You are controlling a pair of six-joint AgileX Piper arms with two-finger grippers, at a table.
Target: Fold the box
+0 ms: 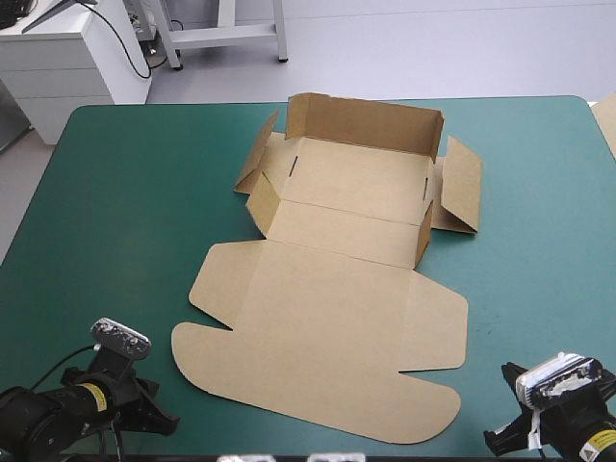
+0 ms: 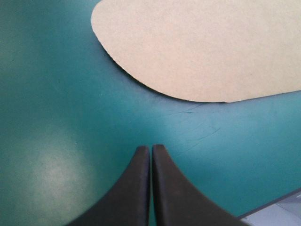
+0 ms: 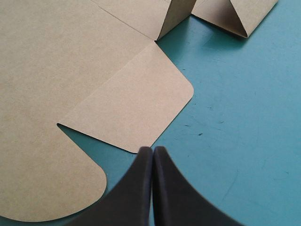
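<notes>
Box (image 1: 346, 183) of brown board lies with its flat lid (image 1: 327, 346) to the right of the clenched, empty left gripper (image 2: 151, 148) and just left of the clenched right gripper (image 3: 153, 149).

Teal-green table (image 1: 115, 212) is filling the view; beyond its far edge pale grey floor (image 1: 433, 48) is showing, a white cabinet (image 1: 58, 63) sitting far-left, possibly a stand's legs (image 1: 226, 37) alongside.

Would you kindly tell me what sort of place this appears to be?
Most likely a robotics lab workstation: a table with a teal-green cover carries one partly folded brown cardboard box, and the left gripper and right gripper, both with black fin-shaped fingers shut, are at its near edge.
</notes>
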